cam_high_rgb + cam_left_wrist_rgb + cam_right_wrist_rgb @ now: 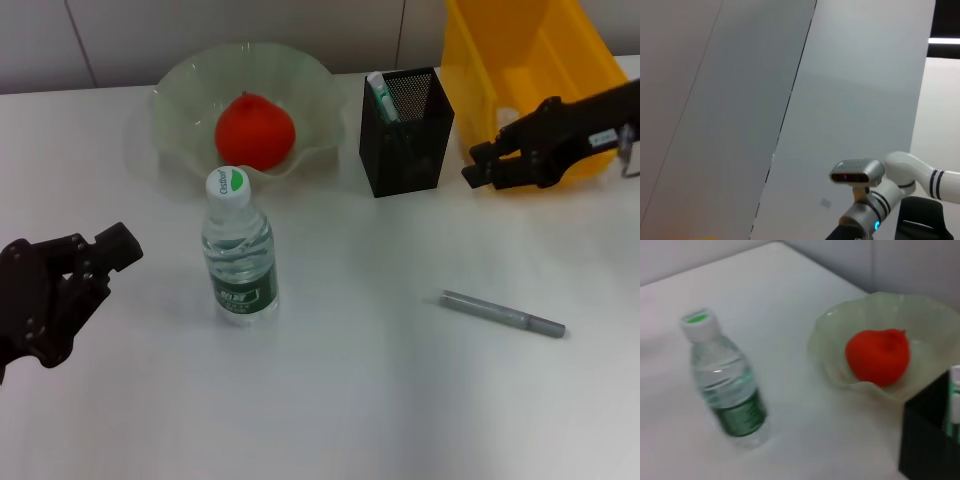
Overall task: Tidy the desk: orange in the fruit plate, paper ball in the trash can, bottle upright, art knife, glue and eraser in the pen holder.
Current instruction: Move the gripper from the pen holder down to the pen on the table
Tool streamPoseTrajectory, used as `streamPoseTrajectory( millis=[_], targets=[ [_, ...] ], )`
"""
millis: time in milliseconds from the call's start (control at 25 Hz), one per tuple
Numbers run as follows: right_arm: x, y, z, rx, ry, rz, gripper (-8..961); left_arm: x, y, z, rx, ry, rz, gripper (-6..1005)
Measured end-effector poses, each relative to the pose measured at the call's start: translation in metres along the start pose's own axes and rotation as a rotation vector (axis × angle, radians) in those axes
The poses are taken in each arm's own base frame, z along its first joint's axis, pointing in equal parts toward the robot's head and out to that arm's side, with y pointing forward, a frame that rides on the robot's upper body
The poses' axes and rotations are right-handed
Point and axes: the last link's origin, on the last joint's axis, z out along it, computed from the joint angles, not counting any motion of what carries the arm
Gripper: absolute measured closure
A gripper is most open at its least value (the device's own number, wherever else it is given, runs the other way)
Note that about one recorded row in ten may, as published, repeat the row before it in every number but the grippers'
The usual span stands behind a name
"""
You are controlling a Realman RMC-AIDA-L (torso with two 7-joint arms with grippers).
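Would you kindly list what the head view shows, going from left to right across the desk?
Left pincer → water bottle → pen holder → grey art knife → right pincer.

Left end effector: matte black, blocky, with angular linked segments and stubby squared tips. Right end effector: matte black, elongated housing bearing a small white label and a thin grey cable loop at its rear. Robot body: glossy white rounded shells with dark bands, grey wrist-camera bar, blue indicator light.
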Motion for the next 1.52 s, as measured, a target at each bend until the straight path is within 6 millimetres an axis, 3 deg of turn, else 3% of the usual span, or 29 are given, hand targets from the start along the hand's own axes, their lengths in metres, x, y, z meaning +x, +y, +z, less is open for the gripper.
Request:
streamPoseTrajectory(
  millis=[240, 720, 1520],
  targets=[
    [-0.016, 0.006, -0.002, -0.099, 0.131, -0.02, 679, 0.0, 0.0, 0.0, 0.003, 0.001, -0.001, 964],
    [-0.023, 0.012, 0.015, -0.159, 0.207, 0.022, 685, 0.003, -0.002, -0.002, -0.001, -0.004, 0.001, 964],
    [-0.004, 0.023, 0.049, -0.214, 0.346, 0.042, 695, -0.005, 0.003, -0.005, -0.071, -0.116, -0.027, 963]
  ],
)
